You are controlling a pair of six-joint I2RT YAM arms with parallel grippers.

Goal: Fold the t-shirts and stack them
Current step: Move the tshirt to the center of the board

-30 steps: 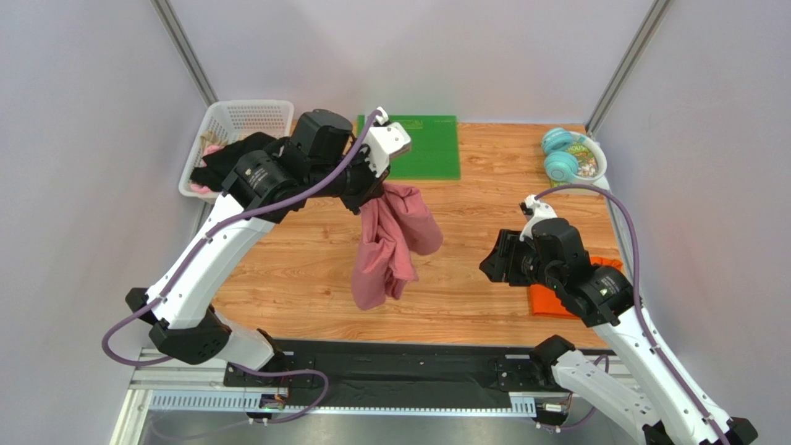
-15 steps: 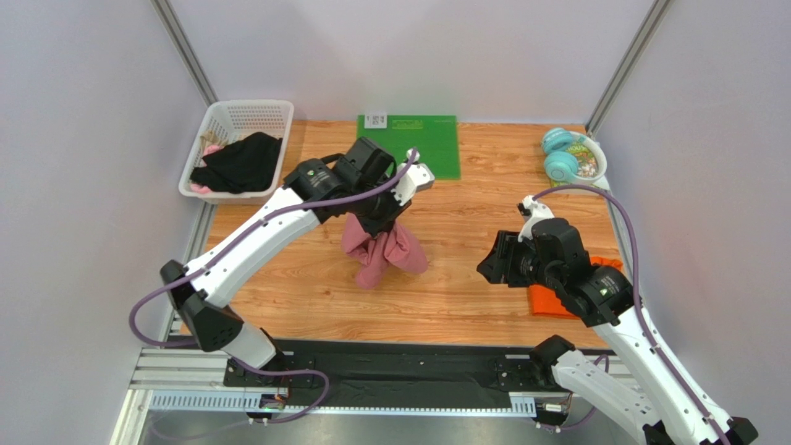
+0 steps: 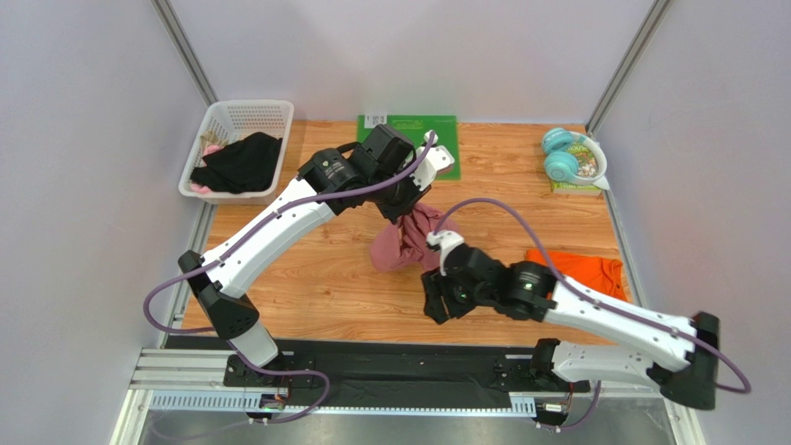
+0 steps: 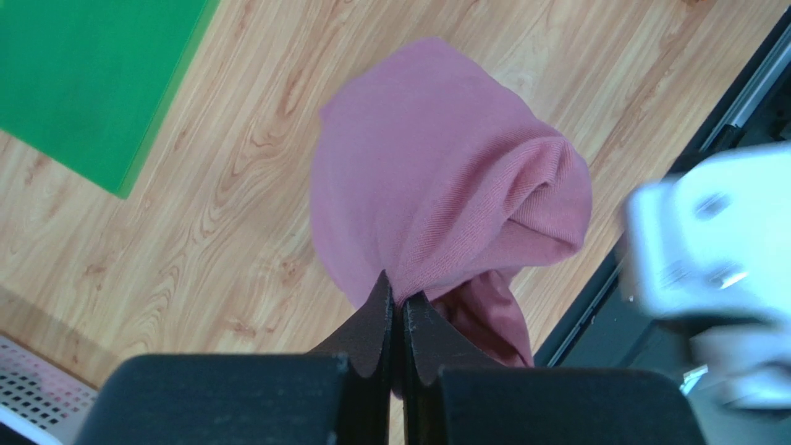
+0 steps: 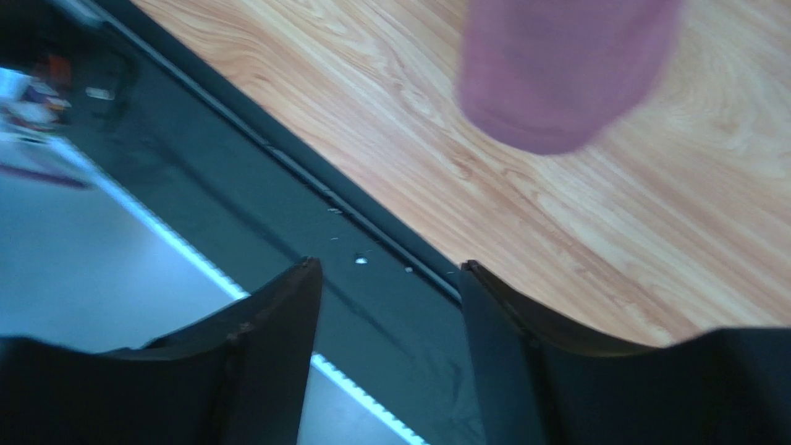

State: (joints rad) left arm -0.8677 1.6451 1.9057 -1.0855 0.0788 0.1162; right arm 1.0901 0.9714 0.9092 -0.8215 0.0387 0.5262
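1. Over the middle of the table (image 3: 306,278), the pink shirt (image 3: 406,243) hangs in a bunched bundle. Its long axis runs down from the pinch toward the wood. I cannot tell whether its lowest fold touches the surface.
2. The left hand (image 4: 395,301) has its fingers pressed together on a gathered fold at the top of the bundle.
3. The right hand (image 5: 388,269) is spread and holds nothing. It sits low by the near edge. The shirt's free lower end lies just ahead of it, toward the far side and a little to one side of the gap.
4. The right hand is the nearer one to that hanging end, so catching a second corner there looks like the next step. It would need to reach forward and line the gap up with the cloth.
5. The black rail (image 5: 306,176) runs close under the right hand, so there is little room to back away.
6. Bare wood lies open left of the bundle.
7. The orange shirt (image 3: 580,272) lies flat to the right, well apart.
8. The green mat (image 4: 84,83) sits by the far edge.
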